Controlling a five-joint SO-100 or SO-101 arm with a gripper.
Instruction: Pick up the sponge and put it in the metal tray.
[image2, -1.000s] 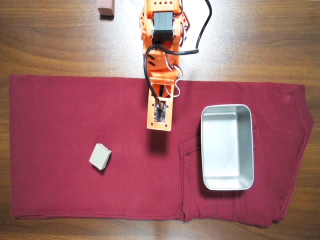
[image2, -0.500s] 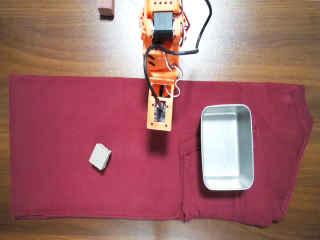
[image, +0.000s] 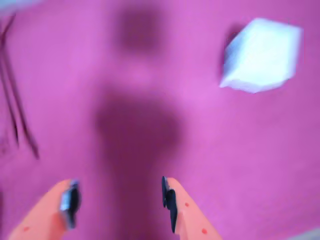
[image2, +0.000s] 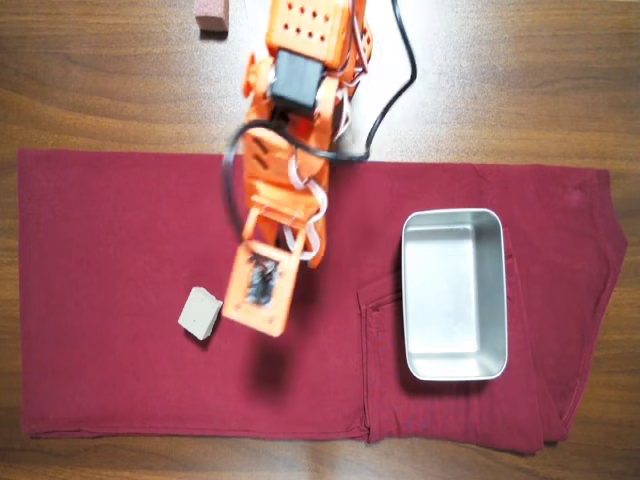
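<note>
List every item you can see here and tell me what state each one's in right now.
Sponge: lying free on the red cloth, not gripped.
Metal tray: upright, empty.
Pincer: open, holding nothing, above the cloth beside the sponge.
Pinkish-brown block: on the bare wooden table, untouched.

I count one sponge (image2: 200, 312) and one metal tray (image2: 454, 294), both on one red cloth (image2: 110, 250). Beyond the cloth's far edge sits one pinkish-brown block (image2: 211, 16).

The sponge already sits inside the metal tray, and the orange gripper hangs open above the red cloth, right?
Not quite. The overhead view shows the sponge lying on the red cloth, beside the gripper, while the metal tray is empty. The gripper does hang open above the cloth.
</note>
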